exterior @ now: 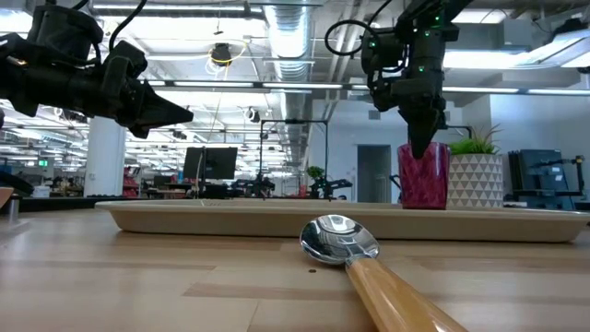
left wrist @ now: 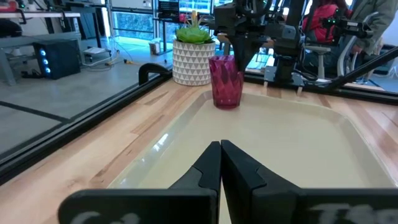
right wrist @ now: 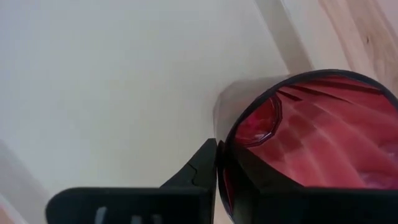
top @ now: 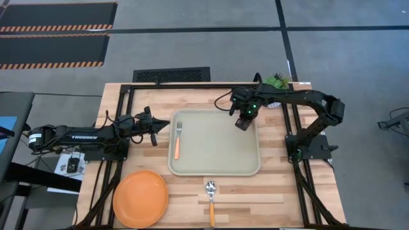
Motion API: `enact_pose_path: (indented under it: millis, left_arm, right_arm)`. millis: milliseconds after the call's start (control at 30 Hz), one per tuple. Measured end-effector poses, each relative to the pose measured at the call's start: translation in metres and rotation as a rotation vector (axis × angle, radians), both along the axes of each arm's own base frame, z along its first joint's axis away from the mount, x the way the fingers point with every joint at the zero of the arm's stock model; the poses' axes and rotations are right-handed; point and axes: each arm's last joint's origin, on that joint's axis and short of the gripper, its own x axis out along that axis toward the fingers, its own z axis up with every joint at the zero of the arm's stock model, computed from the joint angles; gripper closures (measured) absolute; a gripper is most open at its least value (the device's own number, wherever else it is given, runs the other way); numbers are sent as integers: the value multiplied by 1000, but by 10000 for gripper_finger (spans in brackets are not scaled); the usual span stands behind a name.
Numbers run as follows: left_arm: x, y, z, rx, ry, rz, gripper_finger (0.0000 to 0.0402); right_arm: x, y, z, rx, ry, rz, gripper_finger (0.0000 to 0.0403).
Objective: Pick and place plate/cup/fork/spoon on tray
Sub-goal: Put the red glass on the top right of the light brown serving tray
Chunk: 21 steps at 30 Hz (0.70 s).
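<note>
The right gripper [top: 242, 123] pinches the ribbed red cup's [left wrist: 226, 81] rim on the smooth beige tray [top: 217, 163]; the left gripper [top: 160, 128] hovers closed.

Grey floor [top: 192, 45] with striped mats [top: 54, 29]; ceiling ducts [exterior: 286, 37] overhead.

One tray [top: 215, 150], one plate [top: 140, 198], one cup [top: 243, 122], one fork [top: 178, 138], one spoon [top: 211, 199], one potted plant [top: 277, 81], and two arms, each with one gripper: left gripper [top: 165, 128], right gripper [top: 245, 118].

High view looks straight down; low view level, close behind spoon [exterior: 339, 242]; wrist views face tray [left wrist: 292, 140], sharing cup [left wrist: 226, 81]
</note>
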Motion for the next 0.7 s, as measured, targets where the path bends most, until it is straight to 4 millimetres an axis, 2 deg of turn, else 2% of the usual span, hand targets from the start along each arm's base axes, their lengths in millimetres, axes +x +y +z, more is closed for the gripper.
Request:
enact_pose_path:
  millis: [467,700]
  left_arm:
    - [0,0,0,0,0,0,401]
    - [0,0,0,0,0,0,401]
  right_arm:
    - [0,0,0,-2,-3,5,348]
    - [0,0,0,-4,-3,7,307]
